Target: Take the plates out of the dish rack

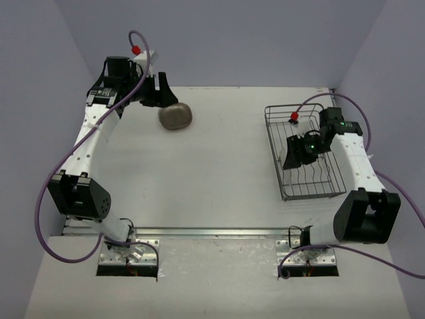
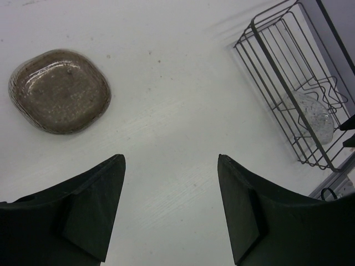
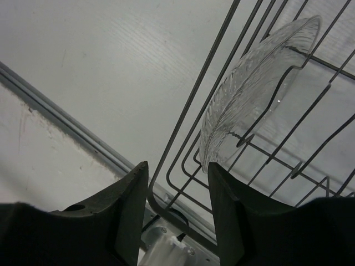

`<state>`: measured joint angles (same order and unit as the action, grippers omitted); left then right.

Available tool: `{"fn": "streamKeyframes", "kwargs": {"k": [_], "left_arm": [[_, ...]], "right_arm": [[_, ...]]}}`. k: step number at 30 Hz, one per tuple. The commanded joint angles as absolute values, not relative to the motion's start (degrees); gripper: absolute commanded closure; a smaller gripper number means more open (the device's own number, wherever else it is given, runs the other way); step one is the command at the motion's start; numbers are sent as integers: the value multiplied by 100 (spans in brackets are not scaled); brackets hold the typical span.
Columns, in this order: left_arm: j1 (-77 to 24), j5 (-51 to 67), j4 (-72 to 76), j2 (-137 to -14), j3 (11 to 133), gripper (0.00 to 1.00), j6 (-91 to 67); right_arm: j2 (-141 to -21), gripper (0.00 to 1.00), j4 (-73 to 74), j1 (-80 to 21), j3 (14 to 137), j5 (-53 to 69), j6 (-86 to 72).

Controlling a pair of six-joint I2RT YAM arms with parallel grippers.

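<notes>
as it hangs over dish rack [image 1: 312, 183], right end effector [image 3: 177, 172]: apart — beside clear plate [image 3: 249, 94]
left end effector [image 2: 172, 158]: apart
brownish plate [image 2: 60, 91]: left of dish rack

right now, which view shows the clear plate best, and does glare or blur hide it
Right wrist: clear plate sharp and close, its ribbing plain, in the dish rack. Left wrist: small, faint, pale on pale. Top external: cannot make it out.

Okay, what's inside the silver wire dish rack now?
One translucent clear plate stands on edge between the tines of the silver wire dish rack. The right gripper covers part of it from above, so anything beneath it is hidden.
</notes>
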<state>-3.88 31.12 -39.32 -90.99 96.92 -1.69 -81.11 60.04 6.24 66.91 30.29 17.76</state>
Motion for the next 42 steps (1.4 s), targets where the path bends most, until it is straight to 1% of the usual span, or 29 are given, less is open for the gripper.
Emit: {"fn": "streamKeyframes", "kwargs": {"k": [1,10,18,20,23,27,28,29,33,37,42], "left_arm": [[-360,3204,-3779,-9104,9809,35,-227],[-360,3211,-3779,-9105,9744,35,-202],[-360,3217,-3762,-9123,9747,36,-211],[-360,3208,-3762,-9111,9740,36,-211],[-352,3191,-3753,-9086,9739,36,-201],[-360,3182,-3753,-9070,9764,36,-185],[-360,3182,-3753,-9077,9771,36,-191],[-360,3188,-3753,-9085,9773,36,-193],[-360,3191,-3762,-9070,9791,35,-185],[-352,3155,-3779,-9053,9791,34,-149],[-352,3161,-3785,-9068,9830,34,-164]], "right_arm": [[-8269,52,5748,640,6509,3210,2120],[-8461,54,5333,633,6286,3238,2206],[-8589,58,5124,633,6163,3468,2292],[-8596,63,5136,634,6185,3555,2332],[-8593,80,5225,634,6276,3661,2373],[-8604,94,5472,642,6458,3769,2373],[-8625,99,5623,655,6547,3857,2373],[-8680,100,5730,665,6617,3934,2379],[-8755,100,6169,722,6917,4323,2455],[-8850,100,6502,816,7214,4411,2644],[-9095,100,7551,1053,8309,4704,3226]]}}
